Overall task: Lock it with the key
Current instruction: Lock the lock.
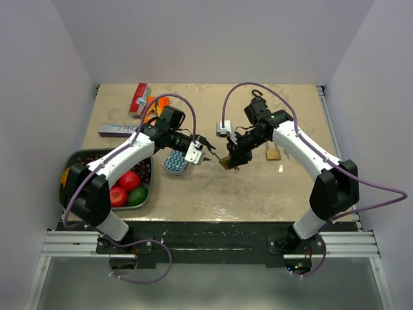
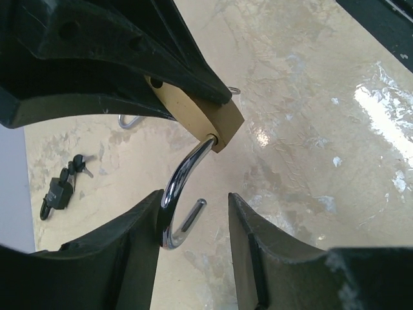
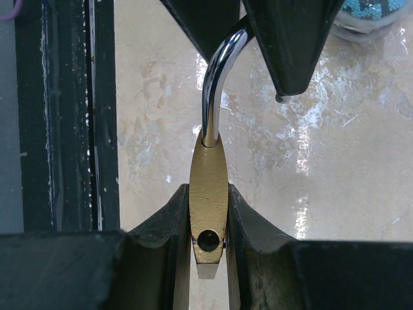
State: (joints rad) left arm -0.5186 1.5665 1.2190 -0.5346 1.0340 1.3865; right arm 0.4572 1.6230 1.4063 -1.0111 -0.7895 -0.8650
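1. Mid-table: the right gripper (image 3: 208, 194) is clamped tight on the brass body of the padlock (image 3: 208, 168), flat faces between its fingers. It seems to be held off the surface.
2. Just left of it is the left gripper (image 2: 195, 199), jaws about half apart and straddling the curve of the shackle (image 2: 184, 174). The steel lies against one finger, with a gap to the other. Nothing is clamped.
3. Step in hand, my read: take the shackle, swing it round and seat it.
   - Pinch on the curve, not the tip.
   - Turn about the seated leg while the right holds the body steady.
   - Line the tip over the hole (image 3: 208, 240) before pressing.
   - Chrome is slick, so a light pinch may slide.
4. Padlock look: a narrow brass block with a bright chrome hook swung out sideways. Its free tip hangs clear and the socket in the top face is empty. The keyway is not in view, and no key is seen in it.
5. Farther back, well apart: a black lock (image 2: 58, 194) with keys (image 2: 80, 165) lies on the table. I cannot tell whether any of them fits the padlock.
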